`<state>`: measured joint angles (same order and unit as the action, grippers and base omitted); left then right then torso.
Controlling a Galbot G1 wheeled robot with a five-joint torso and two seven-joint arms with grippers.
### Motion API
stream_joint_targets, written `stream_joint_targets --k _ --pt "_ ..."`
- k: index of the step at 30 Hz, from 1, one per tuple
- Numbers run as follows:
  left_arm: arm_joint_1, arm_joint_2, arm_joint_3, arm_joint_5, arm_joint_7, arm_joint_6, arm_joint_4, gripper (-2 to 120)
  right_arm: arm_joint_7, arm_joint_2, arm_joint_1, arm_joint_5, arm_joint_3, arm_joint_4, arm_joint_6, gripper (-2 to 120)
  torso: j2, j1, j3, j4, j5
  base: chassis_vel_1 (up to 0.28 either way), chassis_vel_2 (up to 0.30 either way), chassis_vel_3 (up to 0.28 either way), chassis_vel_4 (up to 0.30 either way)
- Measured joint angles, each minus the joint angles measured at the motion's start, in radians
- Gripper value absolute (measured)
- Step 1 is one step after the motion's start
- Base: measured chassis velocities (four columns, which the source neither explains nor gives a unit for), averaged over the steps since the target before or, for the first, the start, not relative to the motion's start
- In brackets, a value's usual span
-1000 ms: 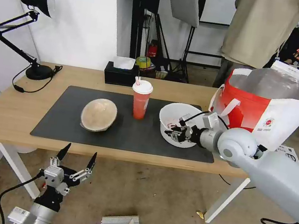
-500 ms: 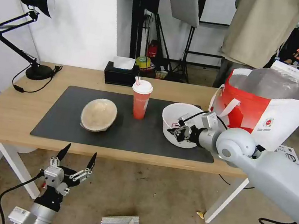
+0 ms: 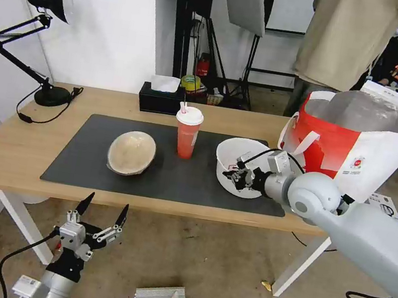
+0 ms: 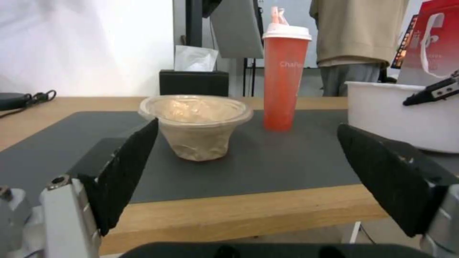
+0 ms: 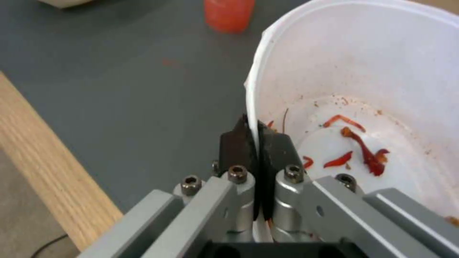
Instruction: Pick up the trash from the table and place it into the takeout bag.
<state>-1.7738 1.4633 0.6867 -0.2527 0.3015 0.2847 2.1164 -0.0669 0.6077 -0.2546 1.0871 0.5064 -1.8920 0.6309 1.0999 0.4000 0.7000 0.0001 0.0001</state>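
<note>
Two black pads [image 5: 239, 143] of right pincer [image 5: 253, 138] pinch white bowl [image 5: 382, 71] rim.

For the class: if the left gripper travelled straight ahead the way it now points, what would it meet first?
Probably the beige shallow bowl on the table; the open left gripper frames it, though height is uncertain.

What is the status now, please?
Right gripper shut on white plastic bowl rim, over grey mat. Left gripper open, parked below table edge. Takeout bag open; path clear.
</note>
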Motion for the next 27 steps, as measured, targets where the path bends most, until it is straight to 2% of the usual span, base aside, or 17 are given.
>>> stream_joint_targets --k 27 --pt "-0.015 0.002 -0.008 0.009 0.000 0.044 -0.019 100 0.038 -0.147 -0.016 -0.177 -0.028 -0.242 -0.041 0 0.000 0.000 0.000 -0.0001 -0.0002 0.000 0.000 0.000 0.000"
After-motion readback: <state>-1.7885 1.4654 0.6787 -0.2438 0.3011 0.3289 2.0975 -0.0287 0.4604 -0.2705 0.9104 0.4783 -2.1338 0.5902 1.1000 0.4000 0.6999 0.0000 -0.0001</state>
